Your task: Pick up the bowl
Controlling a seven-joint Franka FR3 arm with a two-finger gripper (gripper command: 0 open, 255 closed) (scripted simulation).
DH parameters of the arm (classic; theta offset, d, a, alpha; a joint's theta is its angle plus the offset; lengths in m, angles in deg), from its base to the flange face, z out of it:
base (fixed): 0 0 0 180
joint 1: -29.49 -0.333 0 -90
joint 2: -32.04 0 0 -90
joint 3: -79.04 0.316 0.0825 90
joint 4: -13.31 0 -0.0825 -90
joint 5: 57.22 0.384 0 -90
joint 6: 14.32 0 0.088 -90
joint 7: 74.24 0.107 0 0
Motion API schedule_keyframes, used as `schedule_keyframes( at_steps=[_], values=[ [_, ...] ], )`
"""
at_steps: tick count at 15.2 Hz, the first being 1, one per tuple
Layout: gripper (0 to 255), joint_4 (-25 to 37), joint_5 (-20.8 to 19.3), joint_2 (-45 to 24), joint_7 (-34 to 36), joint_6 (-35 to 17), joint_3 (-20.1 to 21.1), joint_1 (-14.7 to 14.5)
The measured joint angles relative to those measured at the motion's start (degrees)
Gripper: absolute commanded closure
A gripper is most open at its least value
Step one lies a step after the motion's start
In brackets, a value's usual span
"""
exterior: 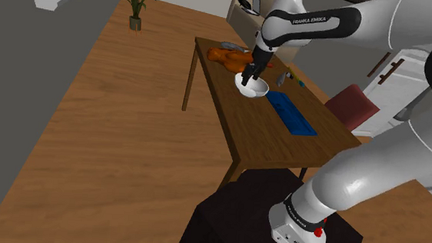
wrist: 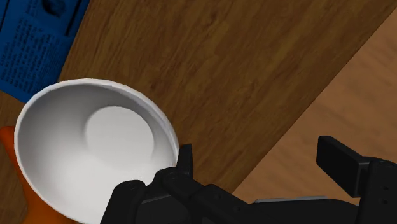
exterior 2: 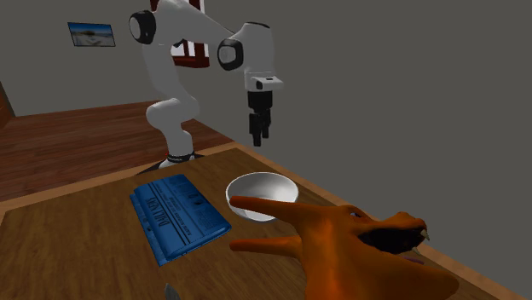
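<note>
A white bowl (exterior: 253, 88) stands upright on the brown wooden table (exterior: 245, 130), and it holds nothing (exterior 2: 263, 197). My black gripper (exterior: 248, 76) hangs above it, its fingers open and holding nothing. In the second exterior view the gripper (exterior 2: 258, 133) hovers well above the tabletop, roughly over the bowl's rim. In the wrist view the bowl (wrist: 95, 153) lies outside the gripper (wrist: 261, 156), its rim close to one finger (wrist: 185, 159). Bare table and floor show between the fingers.
A blue book (exterior: 290, 114) lies flat beside the bowl, toward the stand. An orange dinosaur-like toy (exterior 2: 358, 247) lies on the bowl's other side, one of its horns reaching to the rim. A red chair (exterior: 352, 106) stands behind the table. A potted plant (exterior: 137, 8) stands far off on the floor.
</note>
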Motion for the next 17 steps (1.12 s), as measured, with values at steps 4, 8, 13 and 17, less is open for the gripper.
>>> schedule_keyframes(
  at_steps=[4,8,13,17],
  values=[
    [0,4.7,-0.4,-8.0,-3.3,-3.9,-1.7,0.9],
    [0,9.2,-0.2,-13.9,-6.1,-5.7,-2.8,1.9],
    [0,7.6,-0.1,-15.9,-6.3,-9.3,-2.9,2.0],
    [255,6.7,-0.1,-16.7,-6.2,-11.0,-2.9,2.1]
  ],
)
